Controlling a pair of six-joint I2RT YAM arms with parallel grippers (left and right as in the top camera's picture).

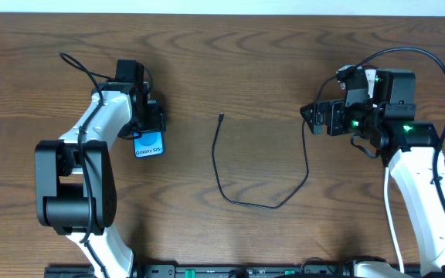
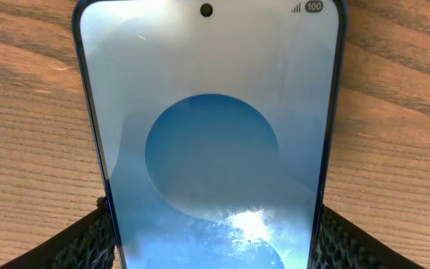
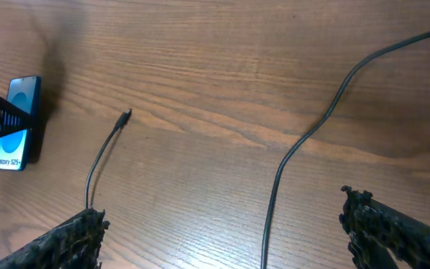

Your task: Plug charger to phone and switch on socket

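The phone lies on the table with its blue screen up, showing "Galaxy S25+". My left gripper is shut on it; in the left wrist view the phone fills the frame and both fingers press its long edges. The charger cable loops across the table's middle, its plug tip free and pointing to the far side. My right gripper is open and empty above the cable's other end. In the right wrist view the cable runs between the wide-apart fingers, and the plug tip and phone show to the left. The socket is out of view.
The brown wooden table carries nothing else. The arms' bases stand at the near edge, left and right. A black rail runs along the front edge.
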